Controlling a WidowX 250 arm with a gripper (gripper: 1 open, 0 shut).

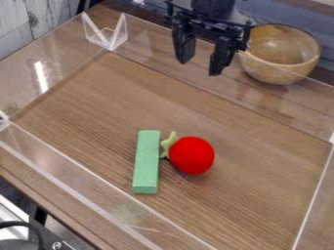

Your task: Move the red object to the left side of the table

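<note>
The red object (193, 154) is a small round toy fruit lying on the brown wood-grain table (92, 107), near the front middle. It rests against the right side of a long flat green block (147, 161). My gripper (201, 57) hangs over the far part of the table, pointing down, well behind the red object and apart from it. Its dark fingers (218, 59) stand spread with nothing between them.
A round wooden bowl (279, 53) stands at the back right, just right of the gripper. Low clear acrylic walls (65, 176) edge the table all round, with a clear bracket (104, 35) at the back left corner.
</note>
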